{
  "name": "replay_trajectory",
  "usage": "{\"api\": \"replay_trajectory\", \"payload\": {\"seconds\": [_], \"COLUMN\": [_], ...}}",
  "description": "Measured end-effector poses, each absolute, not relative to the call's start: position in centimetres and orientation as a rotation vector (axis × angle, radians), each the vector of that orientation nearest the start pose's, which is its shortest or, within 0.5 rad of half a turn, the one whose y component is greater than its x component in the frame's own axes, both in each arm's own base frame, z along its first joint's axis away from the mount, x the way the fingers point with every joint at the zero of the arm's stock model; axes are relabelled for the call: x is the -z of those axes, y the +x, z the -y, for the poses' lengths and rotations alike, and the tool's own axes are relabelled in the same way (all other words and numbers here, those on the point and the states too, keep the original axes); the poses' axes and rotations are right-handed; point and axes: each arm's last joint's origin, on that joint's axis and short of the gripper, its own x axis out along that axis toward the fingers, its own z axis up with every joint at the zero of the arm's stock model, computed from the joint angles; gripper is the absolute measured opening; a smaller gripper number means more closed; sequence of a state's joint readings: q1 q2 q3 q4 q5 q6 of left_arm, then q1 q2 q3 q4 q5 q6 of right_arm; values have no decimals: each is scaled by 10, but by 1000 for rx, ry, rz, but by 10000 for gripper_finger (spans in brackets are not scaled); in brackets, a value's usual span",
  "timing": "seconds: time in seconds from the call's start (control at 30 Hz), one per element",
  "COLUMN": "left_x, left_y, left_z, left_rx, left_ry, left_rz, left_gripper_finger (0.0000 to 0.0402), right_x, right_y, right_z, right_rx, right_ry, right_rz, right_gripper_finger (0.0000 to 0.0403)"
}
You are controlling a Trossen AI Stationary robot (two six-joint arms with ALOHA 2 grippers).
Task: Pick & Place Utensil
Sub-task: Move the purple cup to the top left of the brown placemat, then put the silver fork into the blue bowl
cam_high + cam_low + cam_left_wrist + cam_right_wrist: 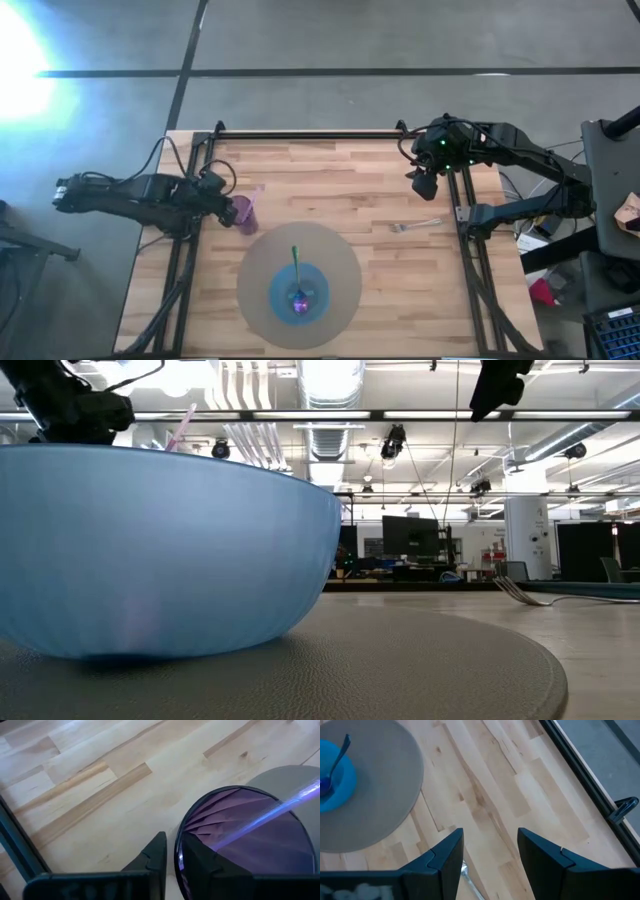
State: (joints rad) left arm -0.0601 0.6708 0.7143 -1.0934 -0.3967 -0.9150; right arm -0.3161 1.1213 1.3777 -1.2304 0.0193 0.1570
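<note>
Grey floor [330, 40] surrounds the wood bench [340, 180], glare at 10 o'clock; ceiling ducts [330, 400] and monitors [405, 538] beyond.

A silver fork [416, 226] lies flat on the bare wood at about three o'clock from the table's centre, its tines pointing toward nine o'clock, well apart from the round grey mat [340, 262]. A blue bowl [298, 292] sits on that mat at six o'clock — inside it a utensil with a green handle [295, 262] leans, handle toward twelve. A purple cup [244, 211] stands at nine o'clock just off the mat's edge, a pale straw [270, 812] angled across its mouth.
</note>
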Motion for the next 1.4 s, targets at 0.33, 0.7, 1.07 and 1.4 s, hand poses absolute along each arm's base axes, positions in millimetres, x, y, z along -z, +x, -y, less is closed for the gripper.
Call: {"api": "replay_trajectory", "payload": {"seconds": [0.33,0.7,1.07,1.4], "left_x": [-258,-291,-336,-365], "left_y": [102,101,94,119], "left_z": [-5,-5,-6,1], "left_rx": [-735,-669,-600,-311], "left_ry": [-583,-579,-536,-409], "left_rz": [-788,-700,-561,-335], "left_gripper_finger": [111,133,135,135], "right_x": [-381,-381,-374,-329], "right_y": [172,172,172,179], "right_z": [57,57,53,39], "right_rx": [384,384,368,294], "right_ry": [288,288,291,250], "right_rz": [-943,-944,-996,-1156], "right_gripper_finger": [183,183,183,183]}}
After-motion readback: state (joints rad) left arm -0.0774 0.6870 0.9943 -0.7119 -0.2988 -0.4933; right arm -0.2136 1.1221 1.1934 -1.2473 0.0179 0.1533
